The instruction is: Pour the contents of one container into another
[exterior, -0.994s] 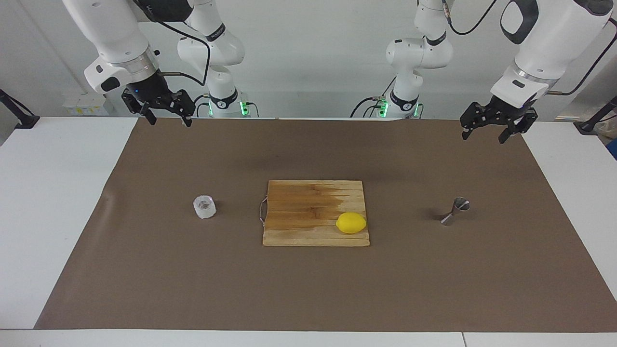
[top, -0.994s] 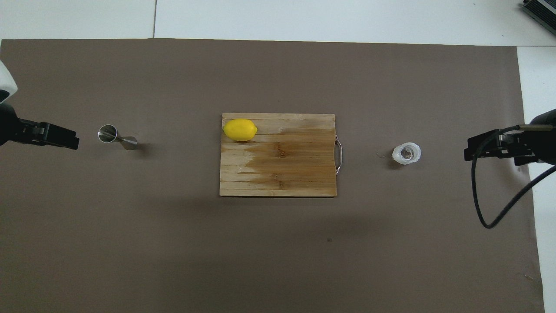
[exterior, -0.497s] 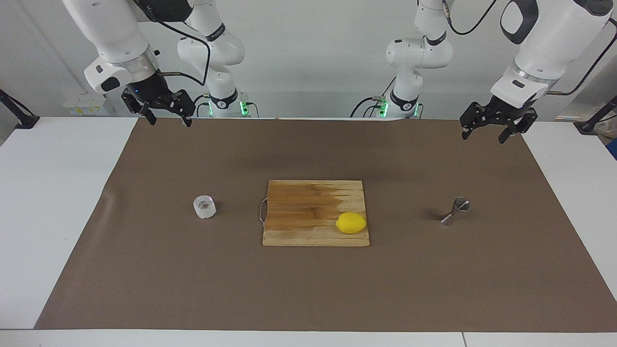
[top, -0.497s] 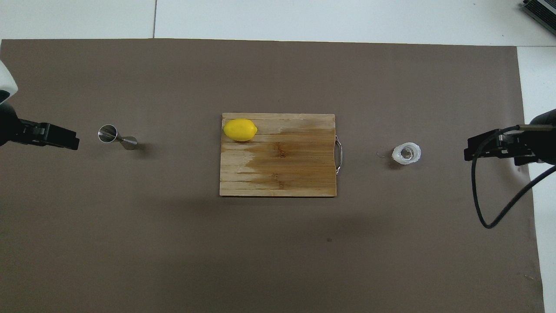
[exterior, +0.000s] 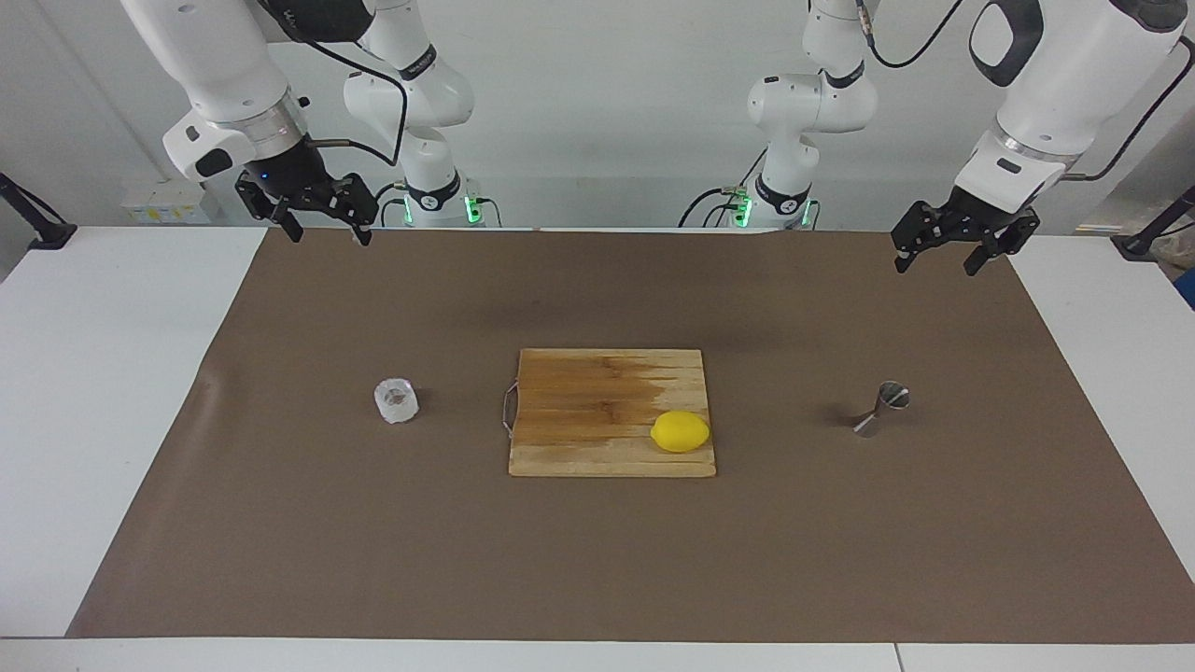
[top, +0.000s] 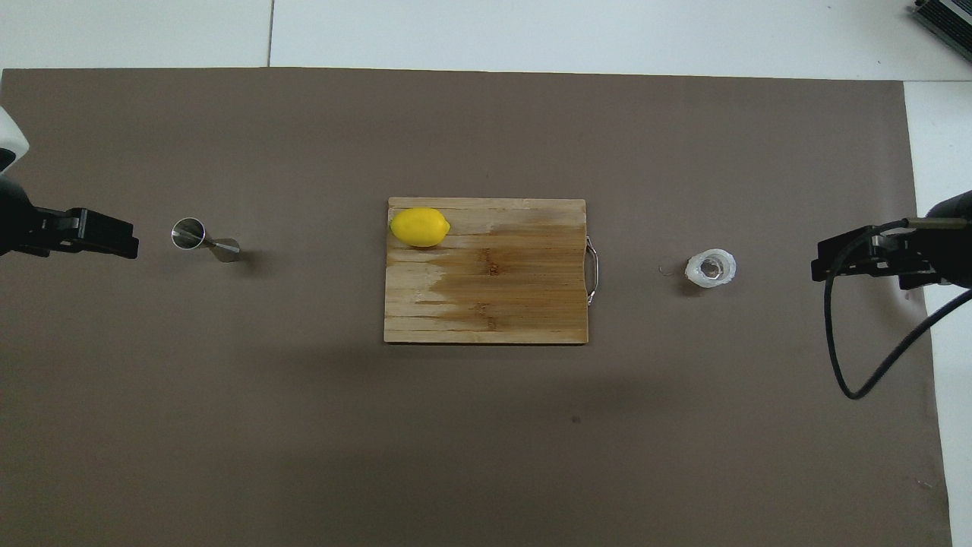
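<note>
Tumbler (exterior: pixel 397 400): upright, contents unclear.
Jigger (exterior: pixel 882 408): upright, contents unclear.
Left end effector (exterior: pixel 938 254): wide, empty.
Right end effector (exterior: pixel 322 229): wide, empty.

Cutting board (exterior: pixel 611 412) sits mid-frame in the facing view with the lemon (exterior: pixel 680 431) on its lower-right corner — tumbler (exterior: pixel 396 400) off at frame left, jigger (exterior: pixel 881 408) at frame right.

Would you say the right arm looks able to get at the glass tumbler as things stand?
Probably yes. The right gripper hangs open and empty over the mat's edge, the glass tumbler stands alone at its end of the table, and the cutting board lies off to the side.
</note>
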